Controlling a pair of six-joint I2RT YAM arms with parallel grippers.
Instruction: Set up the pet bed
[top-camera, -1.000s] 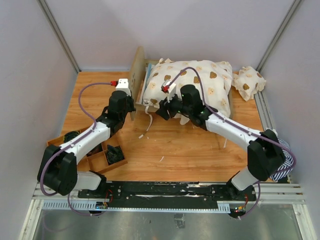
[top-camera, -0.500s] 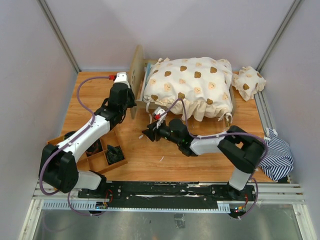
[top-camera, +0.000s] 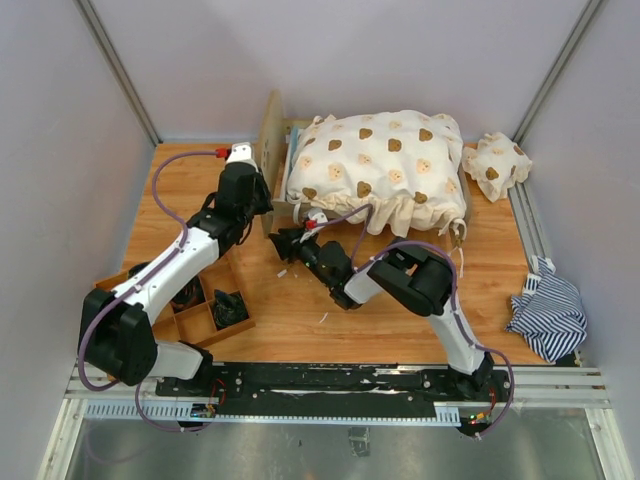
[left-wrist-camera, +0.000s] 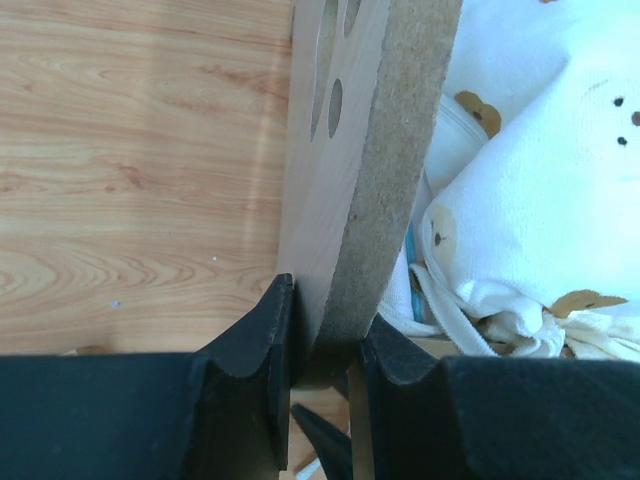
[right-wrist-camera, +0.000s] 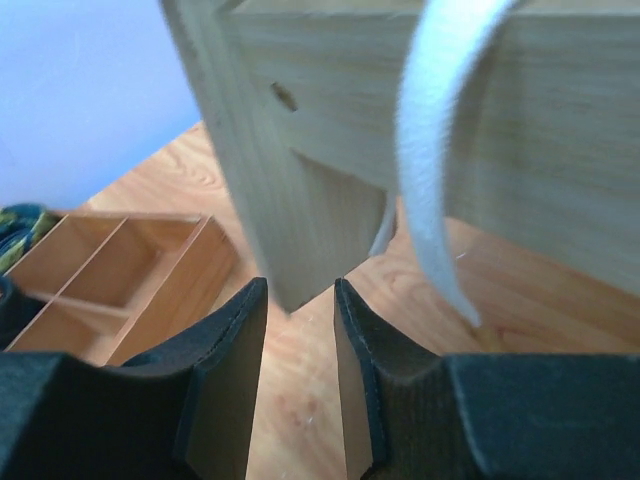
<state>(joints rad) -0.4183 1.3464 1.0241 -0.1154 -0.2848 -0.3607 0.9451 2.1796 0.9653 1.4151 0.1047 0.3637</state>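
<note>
You are clamping the left gripper (left-wrist-camera: 327, 310) on the pet bed (left-wrist-camera: 372, 150), at the edge of its arched headboard. One finger is pressing on each face, and the board is standing upright between the jaws. The bear-print cover (left-wrist-camera: 540, 170) is bunching just to the right of them. Your right gripper (right-wrist-camera: 300, 300) is holding its jaws at a narrow gap, gripping nothing. The frame's corner leg is sitting right at their mouth, a white tie strap (right-wrist-camera: 432, 150) is hanging just beyond the right finger, and a compartmented wooden tray (right-wrist-camera: 120, 265) is lying off to their left.
</note>
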